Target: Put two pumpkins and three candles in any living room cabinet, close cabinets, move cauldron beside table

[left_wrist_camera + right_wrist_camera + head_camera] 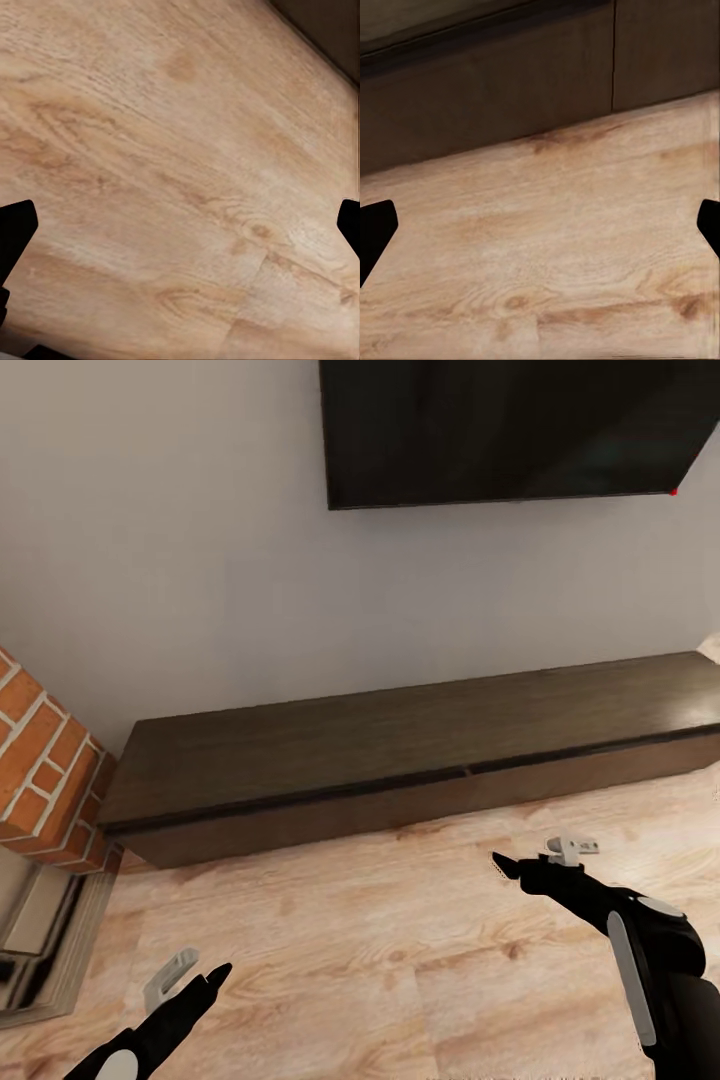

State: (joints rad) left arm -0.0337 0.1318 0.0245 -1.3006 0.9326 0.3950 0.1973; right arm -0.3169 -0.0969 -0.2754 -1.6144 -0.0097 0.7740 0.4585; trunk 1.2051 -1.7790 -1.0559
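Observation:
The cabinet (pixel 400 745) is a long, low dark-brown unit against the grey wall, and its flat drawer fronts are all shut. Over the wooden floor in front of its left part, my left gripper (pixel 195 972) is open with nothing in it. My right gripper (pixel 538 857) is open and empty too, a short way from the cabinet's front, near the seam between two drawer fronts. In the right wrist view the cabinet front (pixel 510 97) is close ahead, and the fingertips (pixel 376 229) stand wide apart. The pumpkins, candles, cauldron and table are out of view.
A black TV (pixel 510 430) hangs on the wall above the cabinet. A red brick fireplace (pixel 45 760) with a grey hearth frame (pixel 60 950) stands at the left, touching the cabinet's end. Light wood floor (pixel 380 950) stretches between me and the cabinet.

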